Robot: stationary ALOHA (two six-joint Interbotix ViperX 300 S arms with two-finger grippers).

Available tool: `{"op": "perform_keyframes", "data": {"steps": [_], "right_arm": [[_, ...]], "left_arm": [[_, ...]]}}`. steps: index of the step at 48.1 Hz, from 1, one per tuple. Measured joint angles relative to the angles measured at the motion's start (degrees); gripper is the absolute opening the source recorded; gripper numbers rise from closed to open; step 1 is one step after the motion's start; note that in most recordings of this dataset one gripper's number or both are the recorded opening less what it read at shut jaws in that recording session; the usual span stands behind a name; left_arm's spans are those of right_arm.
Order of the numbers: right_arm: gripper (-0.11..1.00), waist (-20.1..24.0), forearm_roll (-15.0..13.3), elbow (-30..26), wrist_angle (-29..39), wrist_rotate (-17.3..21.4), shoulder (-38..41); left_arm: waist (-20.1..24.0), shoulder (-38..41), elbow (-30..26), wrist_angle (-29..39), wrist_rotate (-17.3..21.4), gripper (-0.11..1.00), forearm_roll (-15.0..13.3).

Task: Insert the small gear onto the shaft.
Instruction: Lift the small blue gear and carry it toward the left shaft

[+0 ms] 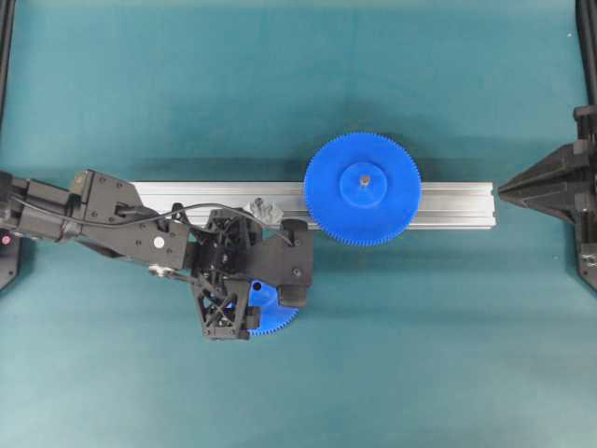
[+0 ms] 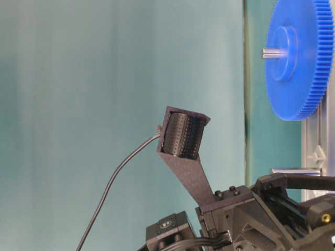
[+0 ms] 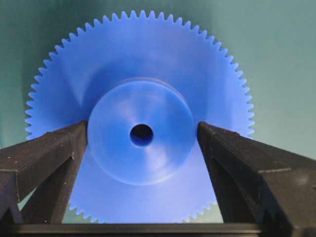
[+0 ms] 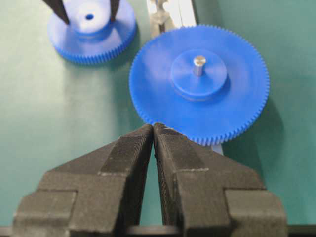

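In the overhead view the left gripper (image 1: pixel 270 303) hangs over the small gear (image 1: pixel 270 315) at lower centre, which lies flat on the green table (image 1: pixel 448 355) just below the rail (image 1: pixel 187 201); only a blue arc of it shows past the black fingers. The shaft (image 1: pixel 264 211) stands as a small silvery bracket on the rail just above the gripper, and the large gear (image 1: pixel 363 189) sits on the rail to its right. The right gripper (image 1: pixel 508 190) rests at the right edge, pointed inward. The table-level view shows the left arm's wrist camera raised mid-frame and the large gear at upper right. In the left wrist view the fingers (image 3: pixel 47 158) stand spread to either side of the gear's hub, released; whether they touch it cannot be told. In the right wrist view the right fingers (image 4: pixel 128 163) are pressed together, clenched on nothing, with the large gear ahead and the small gear at upper left.
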Motion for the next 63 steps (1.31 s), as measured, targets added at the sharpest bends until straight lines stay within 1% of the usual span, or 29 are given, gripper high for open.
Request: {"op": "perform_keyframes", "data": {"steps": [14, 28, 36, 39, 43, 49, 63], "right_arm": [[0.21, 0.0, 0.0, -0.1, -0.1, 0.0, -0.1], [0.21, 0.0, 0.0, -0.1, -0.1, 0.0, -0.1], [0.21, 0.0, 0.0, -0.1, -0.2, 0.0, -0.1], [0.21, 0.0, 0.0, -0.1, -0.1, 0.0, -0.2], [0.21, 0.0, 0.0, -0.1, -0.2, -0.1, -0.1], [0.21, 0.0, 0.0, -0.1, -0.2, 0.0, -0.4], [0.21, 0.0, 0.0, -0.1, -0.2, 0.0, -1.4]], "left_arm": [[0.0, 0.1, 0.0, -0.1, 0.0, 0.92, 0.2], [-0.1, 0.3, -0.3, 1.3, 0.0, 0.9, 0.1], [-0.1, 0.4, -0.4, 1.6, 0.0, 0.85, 0.1], [-0.1, 0.4, -0.4, 1.9, -0.1, 0.81, 0.1], [-0.4, 0.4, -0.5, 2.8, 0.0, 0.72, 0.1], [-0.4, 0.4, -0.6, 4.3, 0.0, 0.72, 0.1], [-0.4, 0.4, -1.5, 4.7, 0.6, 0.72, 0.1]]}}
